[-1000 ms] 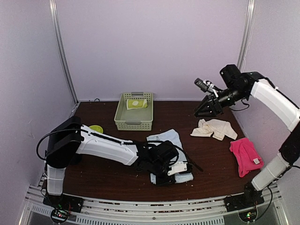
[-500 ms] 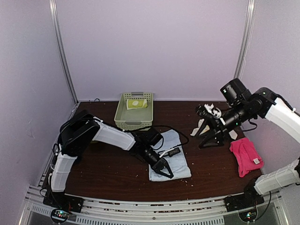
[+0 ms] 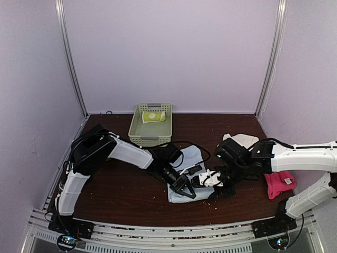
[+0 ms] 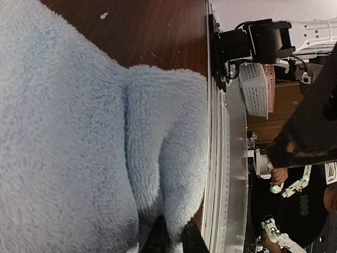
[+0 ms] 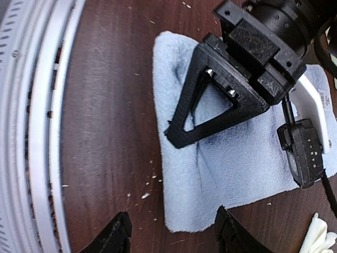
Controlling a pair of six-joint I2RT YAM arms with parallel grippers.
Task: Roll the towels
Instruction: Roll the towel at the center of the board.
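Observation:
A light blue towel (image 3: pixel 194 158) lies flat near the table's middle. My left gripper (image 3: pixel 185 191) is pressed on the towel's near edge. In the left wrist view its fingers (image 4: pixel 158 237) are shut on a raised fold of the blue towel (image 4: pixel 79 132). My right gripper (image 3: pixel 210 183) is low at the towel's right side. In the right wrist view it is open (image 5: pixel 174 234), its fingers either side of a corner of the blue towel (image 5: pixel 237 158), nothing between them. A cream-white towel (image 3: pixel 239 139) lies crumpled at the back right. A hot pink towel (image 3: pixel 279 184) lies at the right edge.
A green plastic basket (image 3: pixel 150 138) stands at the back centre with a lime-green towel (image 3: pixel 154 116) in it. The metal rail of the table's near edge (image 5: pixel 42 132) runs close to the blue towel. Small crumbs (image 5: pixel 145 195) dot the brown table.
My right arm has swung down from above the cream towel to the blue towel's right side, its jaws wider. My left gripper has stayed at the towel's near edge.

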